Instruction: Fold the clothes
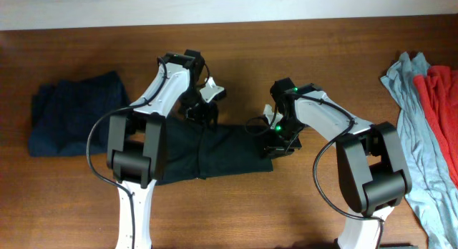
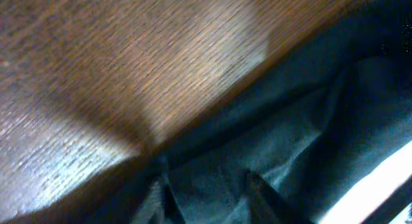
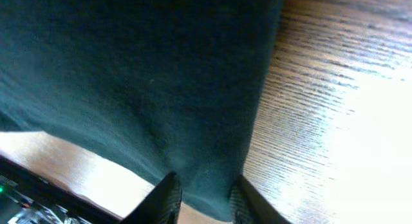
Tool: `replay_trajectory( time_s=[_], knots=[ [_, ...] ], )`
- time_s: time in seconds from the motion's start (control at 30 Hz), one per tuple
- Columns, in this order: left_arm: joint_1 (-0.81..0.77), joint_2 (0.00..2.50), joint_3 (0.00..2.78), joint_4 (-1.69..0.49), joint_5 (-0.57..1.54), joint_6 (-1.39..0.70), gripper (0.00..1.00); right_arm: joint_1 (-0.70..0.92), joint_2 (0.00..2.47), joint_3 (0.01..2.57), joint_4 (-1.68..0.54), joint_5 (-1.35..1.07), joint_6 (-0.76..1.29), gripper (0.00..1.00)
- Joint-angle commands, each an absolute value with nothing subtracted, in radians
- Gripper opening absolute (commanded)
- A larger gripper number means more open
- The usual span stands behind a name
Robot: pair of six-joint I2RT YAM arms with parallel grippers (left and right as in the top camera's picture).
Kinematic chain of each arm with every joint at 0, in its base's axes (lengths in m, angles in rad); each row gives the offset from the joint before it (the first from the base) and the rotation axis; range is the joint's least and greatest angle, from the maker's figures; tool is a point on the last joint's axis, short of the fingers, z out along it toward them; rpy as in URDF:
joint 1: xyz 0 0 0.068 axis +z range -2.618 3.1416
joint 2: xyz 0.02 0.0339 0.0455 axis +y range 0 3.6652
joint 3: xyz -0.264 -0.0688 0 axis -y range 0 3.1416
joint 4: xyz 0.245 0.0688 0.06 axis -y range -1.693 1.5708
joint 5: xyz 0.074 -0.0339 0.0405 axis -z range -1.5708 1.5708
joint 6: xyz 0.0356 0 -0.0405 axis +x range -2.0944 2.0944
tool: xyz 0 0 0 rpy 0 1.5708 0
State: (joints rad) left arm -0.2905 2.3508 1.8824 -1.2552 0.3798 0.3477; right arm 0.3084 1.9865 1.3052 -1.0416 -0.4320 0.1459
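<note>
The left arm (image 1: 161,91) and right arm (image 1: 325,119) have white links, black joints, looping black cables; green lights glow by the black right gripper (image 1: 270,144).

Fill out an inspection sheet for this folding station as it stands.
Surface: wooden table, bare wood showing around the cloth.
Job's things: black shirt lying partly folded at centre between the arms; navy pile at the left; grey-blue garment and red garment heaped at the right edge.
Clutter: nothing seen.
Grippers: left gripper down at the shirt's far edge; right gripper with fingers astride the shirt's edge; cannot tell whether either is clamped.
Cables: a black cable loops off each arm.
Surroundings: pale strip beyond the table's far edge.
</note>
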Motion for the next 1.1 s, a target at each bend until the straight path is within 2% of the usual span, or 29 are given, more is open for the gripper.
replay_trajectory(
  time_s=[0.0, 0.03, 0.27, 0.37, 0.4, 0.47, 0.5, 0.53, 0.57, 0.7, 0.9, 1.07],
  knots=[
    [-0.290, 2.364, 1.876, -1.256, 0.377, 0.361, 0.15, 0.314, 1.959, 1.299, -1.039, -0.432, 0.146, 0.26],
    [-0.289, 2.364, 1.876, -1.257, 0.377, 0.361, 0.01, 0.314, 1.959, 1.299, -1.039, -0.407, 0.170, 0.22],
    [-0.186, 2.362, 1.941, -1.351, 0.383, 0.345, 0.00, 0.314, 1.959, 1.257, -1.023, -0.373, 0.186, 0.07],
    [-0.160, 2.362, 1.941, -1.359, 0.399, 0.345, 0.01, 0.314, 1.959, 1.227, -1.003, -0.374, 0.193, 0.05],
    [-0.154, 2.362, 1.941, -1.360, 0.398, 0.345, 0.01, 0.314, 1.959, 1.223, -1.001, -0.374, 0.192, 0.07],
    [-0.151, 2.362, 1.941, -1.359, 0.397, 0.345, 0.02, 0.314, 1.958, 1.223, -0.987, -0.381, 0.162, 0.29],
    [-0.151, 2.362, 1.941, -1.359, 0.397, 0.345, 0.06, 0.313, 1.958, 1.223, -0.978, -0.386, 0.154, 0.35],
    [-0.151, 2.362, 1.942, -1.358, 0.397, 0.345, 0.23, 0.313, 1.958, 1.223, -0.970, -0.398, 0.154, 0.45],
    [-0.152, 2.362, 1.945, -1.361, 0.397, 0.345, 0.27, 0.313, 1.958, 1.225, -0.968, -0.410, 0.147, 0.47],
    [-0.145, 2.362, 1.985, -1.415, 0.397, 0.345, 0.35, 0.313, 1.938, 1.236, -0.968, -0.445, 0.135, 0.50],
    [-0.077, 2.297, 2.049, -1.509, 0.398, 0.273, 0.37, 0.299, 1.831, 1.254, -0.968, -0.433, 0.136, 0.54],
    [0.036, 2.238, 2.049, -1.566, 0.400, 0.274, 0.40, 0.202, 1.789, 1.256, -0.979, -0.434, 0.136, 0.60]
  ],
)
